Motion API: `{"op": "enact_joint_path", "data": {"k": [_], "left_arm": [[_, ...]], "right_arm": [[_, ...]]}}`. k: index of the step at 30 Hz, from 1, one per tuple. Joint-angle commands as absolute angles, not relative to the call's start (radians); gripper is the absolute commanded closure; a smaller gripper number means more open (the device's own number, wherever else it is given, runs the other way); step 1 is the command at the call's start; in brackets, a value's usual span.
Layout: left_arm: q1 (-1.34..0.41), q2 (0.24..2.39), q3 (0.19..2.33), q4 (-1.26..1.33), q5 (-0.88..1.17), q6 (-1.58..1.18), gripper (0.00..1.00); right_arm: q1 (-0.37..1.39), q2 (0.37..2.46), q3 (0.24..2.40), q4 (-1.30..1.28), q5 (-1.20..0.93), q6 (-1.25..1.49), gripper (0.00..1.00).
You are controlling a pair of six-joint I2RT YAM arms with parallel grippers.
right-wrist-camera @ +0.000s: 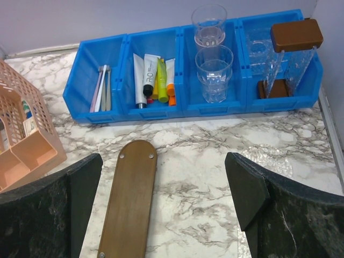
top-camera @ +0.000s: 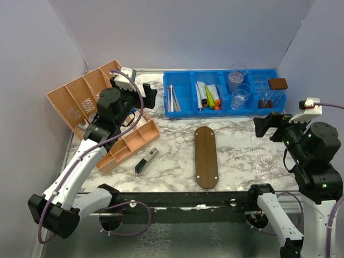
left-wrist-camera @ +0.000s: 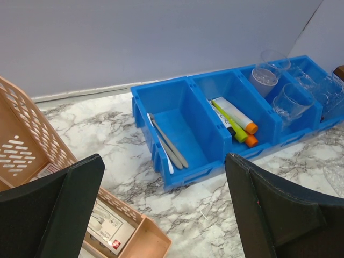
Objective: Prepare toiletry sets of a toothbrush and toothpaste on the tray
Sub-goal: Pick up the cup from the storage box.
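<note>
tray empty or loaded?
Empty. The tray shows bare wood; toothbrushes, tubes and tumblers all sit in the blue bin.

**Hardly any print you can read**

You can make out only 1 marking: large grey letters that look like "RO", running lengthwise along the white tube (right-wrist-camera: 138, 75) in the blue bin (right-wrist-camera: 161, 112) at the tabletop's far edge. The card (left-wrist-camera: 107, 231) in the orange basket (left-wrist-camera: 37, 140) at the left edge carries a small red logo and fine print, both too small to read.
</note>
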State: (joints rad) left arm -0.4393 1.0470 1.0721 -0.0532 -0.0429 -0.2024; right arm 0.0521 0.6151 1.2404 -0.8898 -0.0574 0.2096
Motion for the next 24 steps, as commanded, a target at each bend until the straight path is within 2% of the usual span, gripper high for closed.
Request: {"op": "enact_joint_path", "data": {"k": [1,13,19,24], "left_arm": [[-0.445,1.044,1.066,-0.026,-0.051,-0.198,0.01],[-0.453,1.051,1.052,-0.013,-0.045,-0.21,0.01],[-0.495,1.06,1.048,-0.011,-0.048,-0.216,0.01],[-0.558,1.052,1.046,-0.014,-0.091,-0.187,0.01]], "right_arm": [[0.047,0.617,1.232,-0.858,-0.038,0.202,0.0],[0.048,0.767,1.205,-0.729,-0.024,0.207,0.0],[0.048,0.968,1.255,-0.685,0.075,0.167,0.0],[0.048,1.142,1.34,-0.636,0.177,0.15,0.07]]}}
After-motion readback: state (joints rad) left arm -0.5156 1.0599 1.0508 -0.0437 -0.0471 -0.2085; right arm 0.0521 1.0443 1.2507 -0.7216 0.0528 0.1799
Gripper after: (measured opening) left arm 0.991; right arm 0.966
